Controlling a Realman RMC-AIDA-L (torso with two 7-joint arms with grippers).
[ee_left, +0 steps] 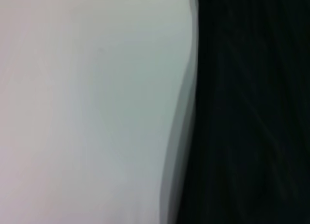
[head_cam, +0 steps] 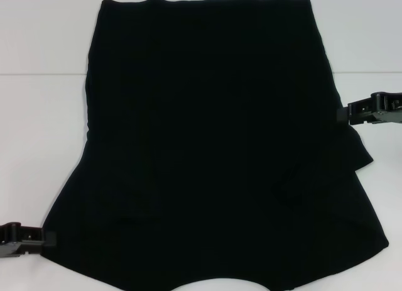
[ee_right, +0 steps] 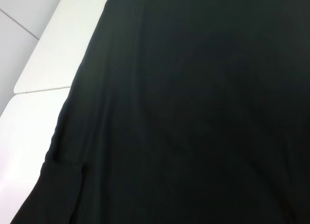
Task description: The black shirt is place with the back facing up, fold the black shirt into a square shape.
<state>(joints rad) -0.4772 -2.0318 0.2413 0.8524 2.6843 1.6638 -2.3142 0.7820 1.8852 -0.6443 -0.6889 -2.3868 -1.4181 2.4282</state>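
white table [head_cam: 44, 146], black shirt [head_cam: 213, 146] flat — left tool [head_cam: 45, 238] at sleeve corner, right tool [head_cam: 344, 114] at side, grips unclear

both grippers are black and blocky, with jointed segments. the left gripper [head_cam: 45, 236] shows ridged links. the right gripper [head_cam: 342, 114] shows a rounded knuckle.

Plain black shirt [head_cam: 207, 140], seemingly unpatterned, on white table [head_cam: 38, 115]; black tools.
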